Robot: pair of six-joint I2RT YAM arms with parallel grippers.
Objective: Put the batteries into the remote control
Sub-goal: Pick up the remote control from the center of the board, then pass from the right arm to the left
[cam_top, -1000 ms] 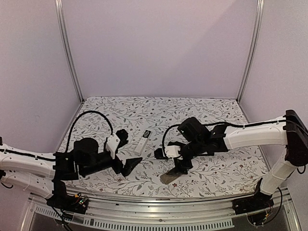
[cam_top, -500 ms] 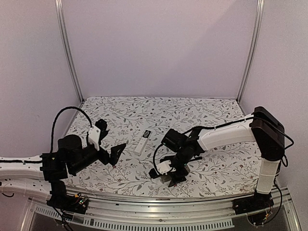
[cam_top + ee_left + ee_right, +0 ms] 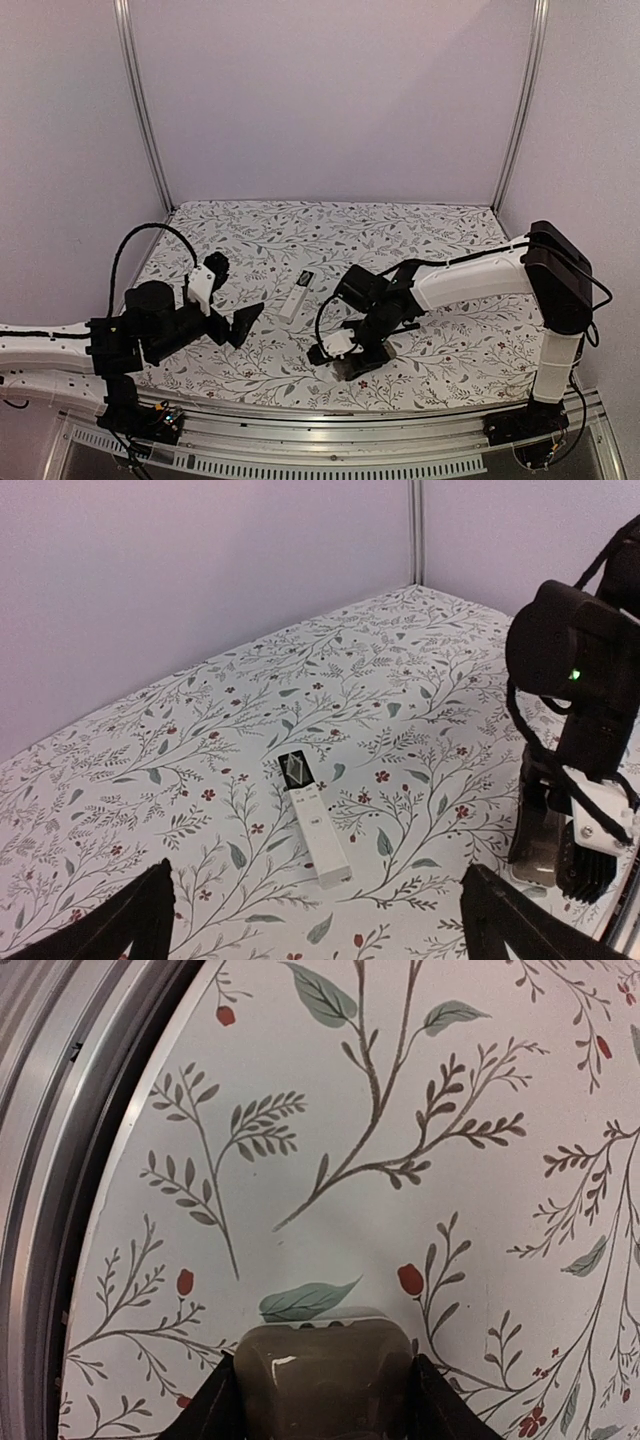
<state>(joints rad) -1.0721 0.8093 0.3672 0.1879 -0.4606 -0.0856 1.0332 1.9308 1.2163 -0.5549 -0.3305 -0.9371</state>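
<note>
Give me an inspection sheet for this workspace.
Surface: floral cloth, lying flat.
Job's things: white remote lies mid-table; batteries, nothing seen.
Clutter: nothing seen.
Grippers: left gripper open, empty. Right gripper has its fingers against both sides of a grey-brown piece near the front edge.
Cables: black cable loops above the left arm; another loop hangs by the right wrist.
Surroundings: plain walls, metal posts, front rail.

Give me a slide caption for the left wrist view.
Open left claw faces the white remote on the floral table.
</note>
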